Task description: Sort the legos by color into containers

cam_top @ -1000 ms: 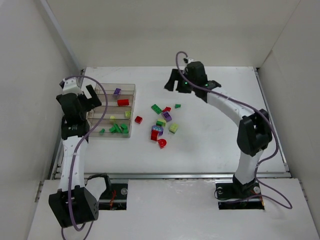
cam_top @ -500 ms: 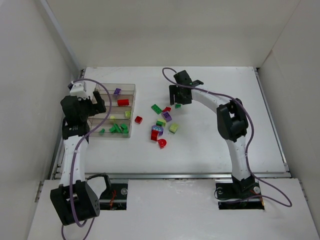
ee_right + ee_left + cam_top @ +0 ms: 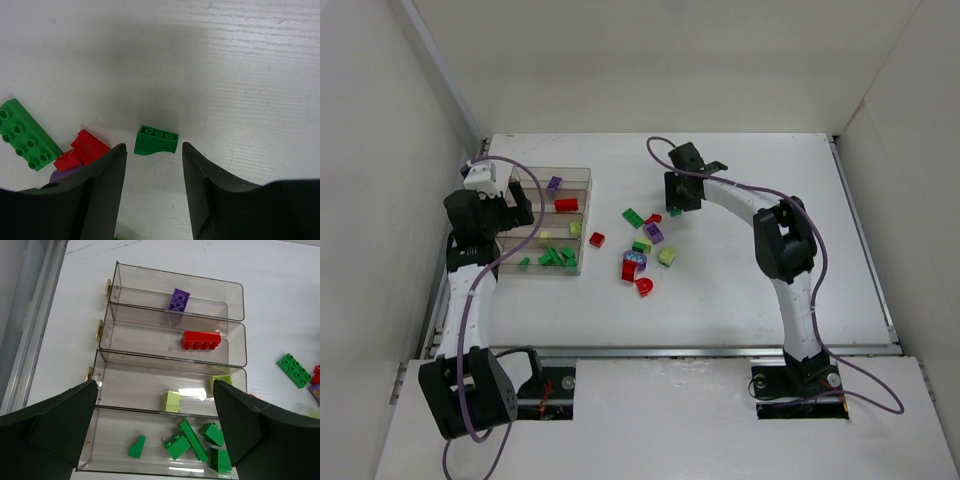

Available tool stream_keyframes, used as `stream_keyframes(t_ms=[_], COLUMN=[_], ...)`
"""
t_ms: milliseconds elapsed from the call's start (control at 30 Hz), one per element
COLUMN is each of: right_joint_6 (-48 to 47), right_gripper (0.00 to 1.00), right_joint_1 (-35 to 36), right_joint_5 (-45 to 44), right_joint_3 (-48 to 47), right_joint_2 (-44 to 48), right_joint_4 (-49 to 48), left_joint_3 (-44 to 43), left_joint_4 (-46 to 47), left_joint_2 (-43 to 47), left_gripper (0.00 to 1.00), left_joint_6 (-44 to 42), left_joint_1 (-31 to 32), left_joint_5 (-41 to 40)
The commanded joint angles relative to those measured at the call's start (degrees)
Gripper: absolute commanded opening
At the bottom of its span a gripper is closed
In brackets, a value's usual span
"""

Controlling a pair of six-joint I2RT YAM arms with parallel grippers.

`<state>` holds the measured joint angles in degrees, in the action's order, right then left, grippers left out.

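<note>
The clear four-row organizer box stands at the left. In the left wrist view its rows hold, from far to near, a purple brick, a red brick, two yellow-green bricks and several dark green bricks. My left gripper hovers open and empty over the near rows. My right gripper is open and low over the table. A small dark green brick lies just beyond its fingertips, in line with the gap.
Loose bricks lie mid-table: a green plate, a red piece, a purple one, yellow-green ones, a red one, a red-and-blue stack and a red arch. White walls enclose the table.
My right arm has swung in and dropped from the back of the table to the small green brick. My left gripper has shifted slightly right, towards the box.
</note>
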<state>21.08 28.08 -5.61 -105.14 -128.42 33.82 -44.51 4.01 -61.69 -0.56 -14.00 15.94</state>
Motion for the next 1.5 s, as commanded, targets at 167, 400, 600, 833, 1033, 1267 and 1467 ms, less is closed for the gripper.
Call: stream_keyframes(t_ms=[167,400,600,833,1033,1267,1467], right_joint_6=[0.45,0.45,-0.69,-1.75,-3.85,2.90,5.46], right_gripper=[0.54,0.53,0.31,0.00,0.00,0.00,0.00], right_joint_1=[-0.13,-0.13,-0.13,-0.13,-0.13,0.40,4.53], right_joint_5=[-0.11,-0.11,-0.11,2.17,17.17,40.40,41.03], right_joint_3=[-1.73,-2.35,-2.87,-2.35,5.10,15.75,18.21], right_joint_2=[-2.53,-3.06,-3.59,1.32,17.92,32.51,39.47], right_joint_4=[-1.66,-2.27,-2.80,-2.80,-12.27,-22.48,-23.10], left_joint_3=[1.18,1.18,1.18,-1.09,-13.92,-25.18,-26.42], left_joint_4=[2.59,2.58,2.58,-0.83,-10.41,-12.18,-9.81], left_joint_2=[0.34,0.87,0.87,0.17,-4.84,-10.12,-10.73], left_gripper=[1.00,1.00,0.95,0.88,0.79,0.79,0.78], left_joint_6=[-2.34,-3.49,-4.01,-15.85,-40.81,-44.71,-51.20], left_joint_1=[-0.33,-0.33,-0.33,1.86,7.66,21.28,32.97], left_joint_5=[0.93,-0.12,0.48,6.97,28.67,40.74,36.18])
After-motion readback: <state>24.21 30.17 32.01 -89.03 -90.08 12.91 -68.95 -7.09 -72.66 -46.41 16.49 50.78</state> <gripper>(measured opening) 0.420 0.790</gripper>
